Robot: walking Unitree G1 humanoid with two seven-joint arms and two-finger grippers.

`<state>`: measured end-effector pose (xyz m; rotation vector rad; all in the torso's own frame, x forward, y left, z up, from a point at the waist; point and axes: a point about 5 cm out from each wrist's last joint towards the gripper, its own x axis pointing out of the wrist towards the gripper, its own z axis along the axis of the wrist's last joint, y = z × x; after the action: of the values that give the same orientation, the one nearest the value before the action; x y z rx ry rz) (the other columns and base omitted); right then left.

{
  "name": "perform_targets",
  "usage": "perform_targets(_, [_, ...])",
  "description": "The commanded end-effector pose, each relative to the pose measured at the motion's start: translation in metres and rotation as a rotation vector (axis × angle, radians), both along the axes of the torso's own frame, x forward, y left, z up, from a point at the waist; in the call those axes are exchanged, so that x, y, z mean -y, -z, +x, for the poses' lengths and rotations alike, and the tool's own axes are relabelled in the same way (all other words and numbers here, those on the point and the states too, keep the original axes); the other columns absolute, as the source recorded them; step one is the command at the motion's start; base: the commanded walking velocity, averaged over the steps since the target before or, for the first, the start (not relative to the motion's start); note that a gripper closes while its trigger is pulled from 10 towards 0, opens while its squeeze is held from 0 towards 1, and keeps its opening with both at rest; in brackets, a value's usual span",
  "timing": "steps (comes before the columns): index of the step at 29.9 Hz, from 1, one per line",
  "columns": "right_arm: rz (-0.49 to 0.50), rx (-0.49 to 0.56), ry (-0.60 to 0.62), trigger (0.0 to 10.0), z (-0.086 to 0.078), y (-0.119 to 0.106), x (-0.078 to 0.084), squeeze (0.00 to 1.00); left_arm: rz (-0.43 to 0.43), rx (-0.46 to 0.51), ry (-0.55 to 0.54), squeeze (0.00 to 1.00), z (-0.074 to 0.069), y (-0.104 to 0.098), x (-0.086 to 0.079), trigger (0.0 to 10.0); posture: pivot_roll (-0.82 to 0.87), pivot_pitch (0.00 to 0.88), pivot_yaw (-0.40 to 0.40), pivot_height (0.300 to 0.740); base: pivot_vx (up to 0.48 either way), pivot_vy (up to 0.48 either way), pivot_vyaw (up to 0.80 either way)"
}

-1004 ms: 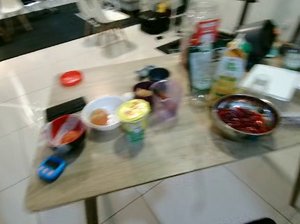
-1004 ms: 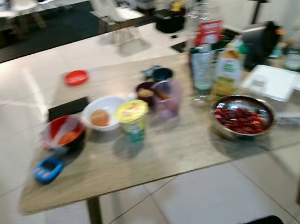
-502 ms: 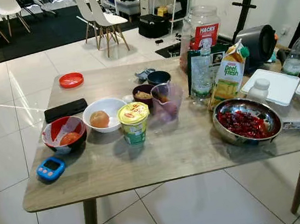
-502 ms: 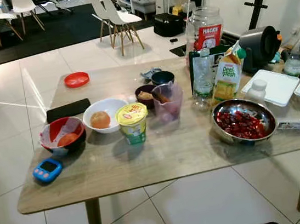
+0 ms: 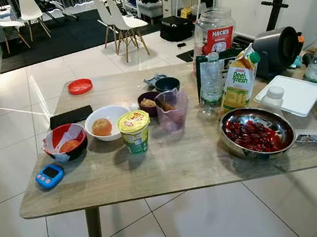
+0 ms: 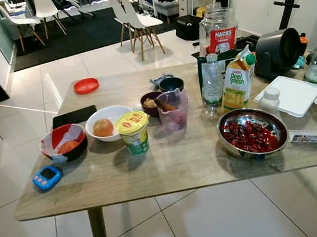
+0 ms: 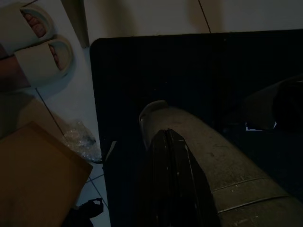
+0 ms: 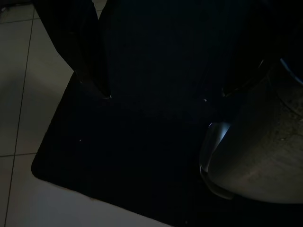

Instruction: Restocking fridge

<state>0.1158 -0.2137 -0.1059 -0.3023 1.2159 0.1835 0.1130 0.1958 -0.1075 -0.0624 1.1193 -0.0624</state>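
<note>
On the light wooden table, a yellow-lidded green cup stands centre, a white bowl holding an orange fruit behind-left, a steel bowl of red berries right, a yellow juice carton behind it

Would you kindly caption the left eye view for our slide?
Wooden table laden with bowls, a yoghurt cup and juice carton.

Head views are sharp and evenly bright; soft shadows lie under the bowls on the table; pale glare streaks the floor tiles; both wrist views are very dark and murky.
</note>
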Motion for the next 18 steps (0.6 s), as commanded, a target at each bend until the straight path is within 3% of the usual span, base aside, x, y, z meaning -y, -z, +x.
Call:
perform_targets(1, [0.004,0.001,-0.009,10.0,0.001,0.000,-0.002,0.00,0.014,-0.031,-0.021,0.00,-0.009,0.002,-0.003,10.0,-0.04,0.000,-0.007,0.740,0.000,0.000,0.00])
perform_targets(7, [0.003,0.001,-0.010,10.0,0.001,0.000,-0.002,0.00,0.050,-0.037,-0.069,0.00,-0.014,0.003,-0.011,10.0,-0.04,0.000,-0.007,0.740,0.000,0.000,0.00])
perform_targets(9, [-0.014,0.009,-0.014,10.0,0.001,-0.001,0.001,0.00,0.104,-0.049,-0.118,0.00,-0.019,0.002,-0.022,10.0,-0.03,0.000,-0.008,0.740,0.000,0.000,0.00])
perform_targets(16, [-0.033,0.026,-0.002,10.0,0.003,-0.002,0.005,0.00,0.125,-0.057,-0.131,0.00,-0.021,0.002,-0.027,10.0,-0.03,0.000,-0.008,0.740,0.000,0.000,0.00])
perform_targets(18, [-0.077,0.071,0.081,10.0,0.010,-0.007,0.018,0.00,0.136,-0.061,-0.145,0.00,-0.023,0.002,-0.030,10.0,-0.03,0.000,-0.007,0.740,0.000,0.000,0.00])
